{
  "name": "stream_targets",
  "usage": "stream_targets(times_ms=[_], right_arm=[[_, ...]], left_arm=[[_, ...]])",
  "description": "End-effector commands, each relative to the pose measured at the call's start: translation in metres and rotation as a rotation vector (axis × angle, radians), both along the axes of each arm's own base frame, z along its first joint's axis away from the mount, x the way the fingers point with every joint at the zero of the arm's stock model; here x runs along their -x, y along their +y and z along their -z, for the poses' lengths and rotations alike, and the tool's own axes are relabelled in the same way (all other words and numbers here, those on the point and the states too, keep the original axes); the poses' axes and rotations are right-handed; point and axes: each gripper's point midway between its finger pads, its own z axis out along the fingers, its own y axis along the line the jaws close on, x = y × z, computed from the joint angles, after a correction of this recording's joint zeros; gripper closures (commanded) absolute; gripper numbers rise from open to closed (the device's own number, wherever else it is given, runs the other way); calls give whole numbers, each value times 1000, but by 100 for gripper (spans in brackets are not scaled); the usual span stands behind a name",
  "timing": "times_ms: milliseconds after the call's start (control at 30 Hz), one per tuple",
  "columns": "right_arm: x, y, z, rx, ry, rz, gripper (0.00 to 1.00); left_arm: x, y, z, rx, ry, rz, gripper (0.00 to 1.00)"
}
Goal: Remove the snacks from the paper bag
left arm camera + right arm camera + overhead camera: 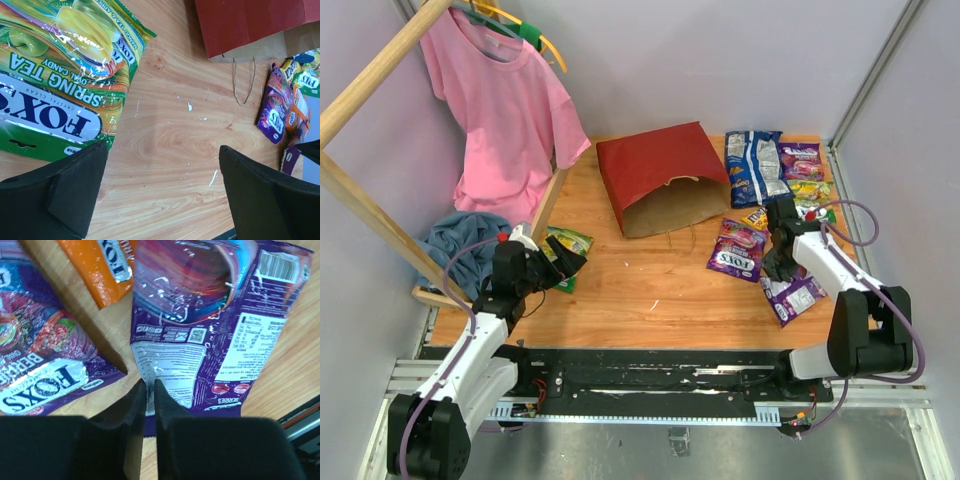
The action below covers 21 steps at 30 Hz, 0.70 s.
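Paper bag (660,175) lies on its side at the back-centre of the table (650,300), mouth twd the arms, a thin handle trailing on the wood. Snacks are spread to its right: blue-white bag (755,165), small purple, yellow & orange packs, a Fox's berries pack (737,250). A green Fox's pack (60,90) sits apart on the left. Right gripper (150,390) has its jaws all but closed, pinching the far left corner of a purple packet (200,330) that lies flat, nearest the arms. Left gripper (161,150) hangs wide open over bare wood just beside the green pack, holding nothing. Risks: glossy film may cling to a finger on release & get dragged off the pile. Inside of bag can't be seen, so a packet could be left behind. With bag flat & light, a reach in may just shove it or snag the handle.
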Motion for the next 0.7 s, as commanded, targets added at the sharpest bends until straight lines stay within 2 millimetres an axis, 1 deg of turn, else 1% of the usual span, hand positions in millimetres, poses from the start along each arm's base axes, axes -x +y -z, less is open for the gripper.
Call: stream_targets(times_ms=[0, 33, 67, 100, 133, 167, 233, 267, 300, 367, 433, 567, 667], right_arm=[[-12, 6, -4, -47, -45, -49, 71], [-17, 9, -6, -58, -65, -76, 53], [-19, 11, -9, -65, -81, -105, 38], [-21, 13, -13, -73, -103, -119, 25], [-24, 14, -17, -78, -126, -129, 15], [-26, 16, -22, -86, -153, -142, 11], [-32, 23, -31, -119, -223, -184, 7], [-37, 32, -35, -154, -278, -223, 7], [-39, 45, -37, -207, -337, -274, 6], [-49, 81, -52, -354, -541, -400, 4], [-48, 114, -60, -462, -677, -462, 4], [-48, 169, -74, -542, -799, -571, 4], [-60, 211, -101, -662, -922, -644, 8]], left_arm=[[-5, -1, -14, -4, -35, 20, 3], [-5, -1, -14, -2, -35, 22, 2], [-5, -2, -15, 1, -38, 27, 2], [-5, -3, -15, 3, -40, 32, 2], [-5, -4, -15, 5, -41, 37, 1], [-5, -4, -15, 6, -43, 39, 2], [-6, -6, -15, 9, -42, 45, 1], [-6, -6, -14, 9, -39, 49, 1], [-7, -7, -14, 12, -41, 52, 1], [-7, -8, -15, 19, -45, 59, 1], [-8, -10, -17, 28, -54, 67, 1], [-8, -15, -16, 52, -54, 83, 1], [-6, -18, -17, 67, -53, 100, 0]])
